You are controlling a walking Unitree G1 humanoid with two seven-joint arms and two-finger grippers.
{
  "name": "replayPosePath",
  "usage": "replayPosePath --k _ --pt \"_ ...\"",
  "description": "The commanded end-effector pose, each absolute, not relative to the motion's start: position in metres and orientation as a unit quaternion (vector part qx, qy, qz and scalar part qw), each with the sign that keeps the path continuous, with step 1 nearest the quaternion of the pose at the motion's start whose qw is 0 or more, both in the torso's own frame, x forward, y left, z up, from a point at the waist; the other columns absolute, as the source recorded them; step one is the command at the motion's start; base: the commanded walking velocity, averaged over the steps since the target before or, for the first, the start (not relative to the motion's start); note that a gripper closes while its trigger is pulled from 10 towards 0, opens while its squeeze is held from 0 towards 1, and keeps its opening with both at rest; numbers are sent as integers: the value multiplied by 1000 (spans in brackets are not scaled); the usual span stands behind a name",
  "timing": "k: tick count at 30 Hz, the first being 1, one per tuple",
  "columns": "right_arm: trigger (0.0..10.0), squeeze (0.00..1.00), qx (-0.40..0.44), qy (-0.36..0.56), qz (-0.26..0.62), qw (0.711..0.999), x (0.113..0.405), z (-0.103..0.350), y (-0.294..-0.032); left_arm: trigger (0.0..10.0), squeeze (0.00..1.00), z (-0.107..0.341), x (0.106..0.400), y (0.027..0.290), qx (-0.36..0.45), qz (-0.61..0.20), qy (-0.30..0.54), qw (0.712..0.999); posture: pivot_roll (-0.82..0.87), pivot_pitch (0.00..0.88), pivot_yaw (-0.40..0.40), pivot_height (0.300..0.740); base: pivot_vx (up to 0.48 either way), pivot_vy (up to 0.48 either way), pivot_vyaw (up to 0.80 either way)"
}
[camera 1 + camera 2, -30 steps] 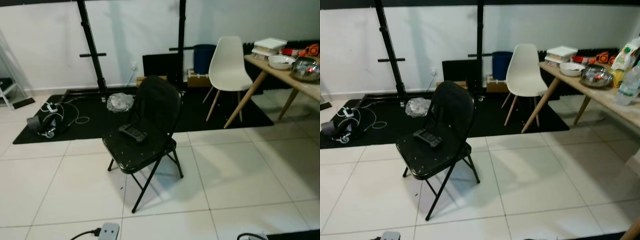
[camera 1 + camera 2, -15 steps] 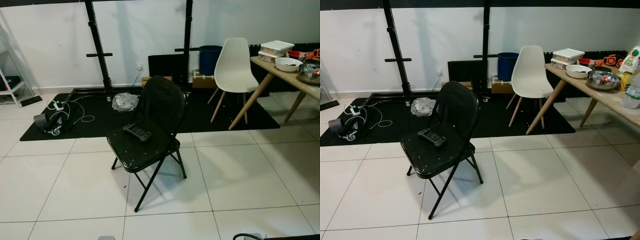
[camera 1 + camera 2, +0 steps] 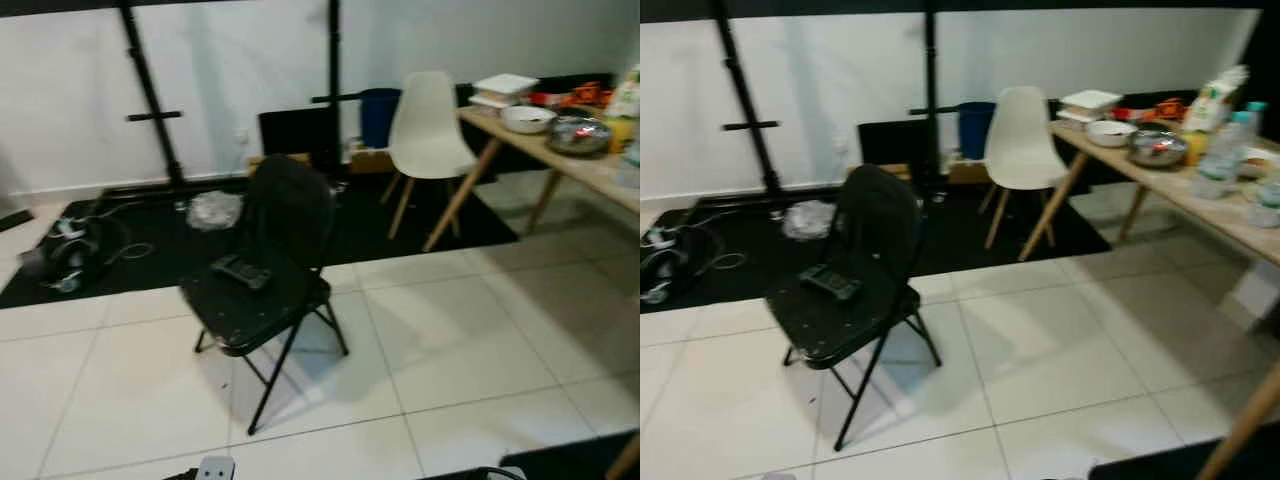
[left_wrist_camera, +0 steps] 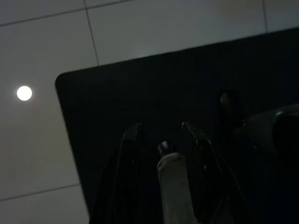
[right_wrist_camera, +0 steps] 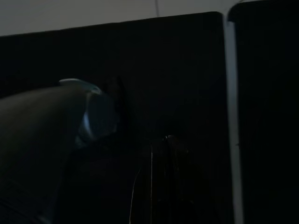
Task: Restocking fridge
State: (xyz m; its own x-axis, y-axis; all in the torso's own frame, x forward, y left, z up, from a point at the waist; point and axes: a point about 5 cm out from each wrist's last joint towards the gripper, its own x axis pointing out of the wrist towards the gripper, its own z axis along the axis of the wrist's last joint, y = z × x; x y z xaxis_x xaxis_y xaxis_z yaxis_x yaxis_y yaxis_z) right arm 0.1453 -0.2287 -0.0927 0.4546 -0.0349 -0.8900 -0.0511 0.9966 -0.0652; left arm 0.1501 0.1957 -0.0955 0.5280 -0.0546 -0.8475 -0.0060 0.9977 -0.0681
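Observation:
A wooden table (image 3: 1200, 205) at the right carries the groceries: clear bottles (image 3: 1218, 160), a carton (image 3: 1212, 100), a metal bowl (image 3: 1157, 148), a white bowl (image 3: 1110, 132) and stacked white containers (image 3: 1090, 102). My left gripper (image 4: 161, 128) hangs over a dark mat edge and white floor tiles, its two black fingers (image 4: 130, 140) apart and open, with a grey part of the gripper between them. In the very dark right wrist view my right gripper (image 5: 161, 140) hangs with its fingers together, shut on nothing I can make out.
A black folding chair (image 3: 855, 290) with a black handset (image 3: 830, 282) on its seat stands mid-floor. Behind it are a white chair (image 3: 1018, 140), a blue bin (image 3: 975, 125), a black rack post (image 3: 930, 90) and cables on a black mat (image 3: 740, 250). A grey part of my own arm shows at the bottom edge.
The camera has swung to the right, so the chair sits further left and more of the table shows. The things themselves have not moved.

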Motion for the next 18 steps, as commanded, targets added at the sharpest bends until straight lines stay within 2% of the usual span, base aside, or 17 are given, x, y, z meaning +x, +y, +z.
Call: replayPosePath --k 1,18 --pt "10000 0 -46 526 15 849 145 -94 -224 10000 0 -102 136 193 -42 -6 506 862 -63 0 10 740 0 0 0" --pt "10000 0 -39 519 15 854 149 -93 -220 10000 0 -102 136 187 -44 -13 506 861 -57 0 9 740 0 0 0"
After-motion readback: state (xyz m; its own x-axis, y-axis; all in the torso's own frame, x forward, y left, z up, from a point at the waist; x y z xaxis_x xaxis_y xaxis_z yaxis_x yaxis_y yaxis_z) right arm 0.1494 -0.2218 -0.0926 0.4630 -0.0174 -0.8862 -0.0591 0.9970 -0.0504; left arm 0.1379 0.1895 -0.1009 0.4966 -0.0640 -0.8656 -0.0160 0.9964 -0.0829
